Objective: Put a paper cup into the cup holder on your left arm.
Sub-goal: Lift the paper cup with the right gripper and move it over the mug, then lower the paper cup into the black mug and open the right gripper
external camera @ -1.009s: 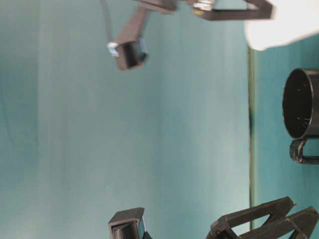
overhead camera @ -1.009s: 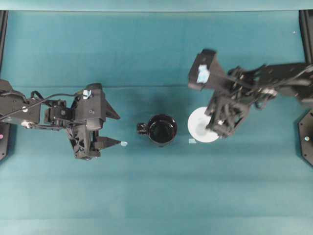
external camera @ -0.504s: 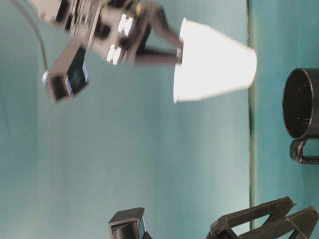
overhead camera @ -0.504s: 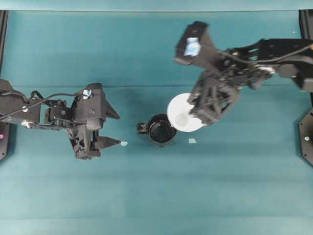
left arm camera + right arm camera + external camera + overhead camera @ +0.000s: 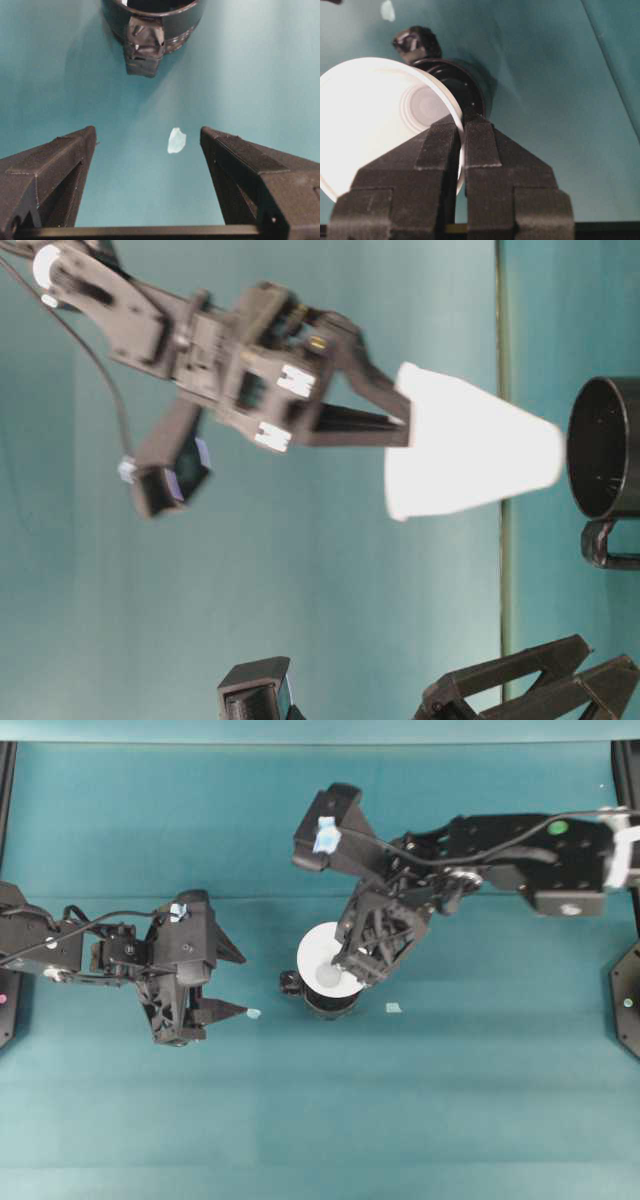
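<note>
The white paper cup [image 5: 322, 958] hangs in the air, with my right gripper [image 5: 349, 970] shut on its rim, one finger inside and one outside [image 5: 461, 126]. In the table-level view the cup [image 5: 470, 455] has its narrow base just off the mouth of the black cup holder [image 5: 606, 445], not inside it. From overhead the cup covers most of the cup holder [image 5: 328, 1009], and its handle pokes out to the left. My left gripper [image 5: 240, 986] stands open left of the holder, pointing at its handle [image 5: 145, 42], with nothing between the fingers [image 5: 147, 136].
Teal cloth covers the table [image 5: 450, 1120]. One small pale scrap [image 5: 254, 1014] lies between my left fingertips. Another scrap [image 5: 393, 1008] lies right of the holder. Black frame posts stand at the far corners.
My right arm has swung left and carried the cup from beside the holder to just above its mouth. The left arm and the holder have not moved.
</note>
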Motion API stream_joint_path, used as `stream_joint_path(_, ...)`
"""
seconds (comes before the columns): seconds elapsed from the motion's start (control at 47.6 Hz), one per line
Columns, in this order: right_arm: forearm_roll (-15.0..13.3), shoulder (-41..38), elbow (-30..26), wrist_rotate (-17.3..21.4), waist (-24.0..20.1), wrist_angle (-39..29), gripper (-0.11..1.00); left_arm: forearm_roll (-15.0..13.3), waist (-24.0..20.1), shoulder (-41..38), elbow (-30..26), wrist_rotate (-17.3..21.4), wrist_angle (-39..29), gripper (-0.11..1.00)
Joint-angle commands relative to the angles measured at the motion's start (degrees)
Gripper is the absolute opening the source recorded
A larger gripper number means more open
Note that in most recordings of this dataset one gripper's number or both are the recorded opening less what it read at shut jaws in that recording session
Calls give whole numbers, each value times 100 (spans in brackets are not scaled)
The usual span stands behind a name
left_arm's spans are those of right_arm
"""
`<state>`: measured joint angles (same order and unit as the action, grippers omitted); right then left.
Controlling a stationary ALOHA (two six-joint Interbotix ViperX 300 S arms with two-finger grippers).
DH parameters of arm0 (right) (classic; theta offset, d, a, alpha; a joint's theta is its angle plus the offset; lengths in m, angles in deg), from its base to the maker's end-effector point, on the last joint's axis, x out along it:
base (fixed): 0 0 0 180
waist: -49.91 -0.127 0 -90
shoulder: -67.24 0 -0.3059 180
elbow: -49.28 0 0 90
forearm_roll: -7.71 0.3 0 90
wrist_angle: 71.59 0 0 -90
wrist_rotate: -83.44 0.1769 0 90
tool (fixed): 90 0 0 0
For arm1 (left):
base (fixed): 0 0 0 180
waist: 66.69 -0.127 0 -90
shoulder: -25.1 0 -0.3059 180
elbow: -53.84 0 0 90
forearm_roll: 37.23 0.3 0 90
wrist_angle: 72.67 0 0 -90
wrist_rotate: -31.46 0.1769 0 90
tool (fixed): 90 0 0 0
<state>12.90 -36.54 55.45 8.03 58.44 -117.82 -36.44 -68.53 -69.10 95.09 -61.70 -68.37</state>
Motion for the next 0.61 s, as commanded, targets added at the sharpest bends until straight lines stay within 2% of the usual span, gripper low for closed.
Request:
stream_joint_path(0.0,0,-70,18,26,-53,202,-4,18,0,18,-53,-9,26,88)
stream_joint_path(0.588,-70,-185,554,26,-53,835,-4,9,0,0,-26,-9,26,88)
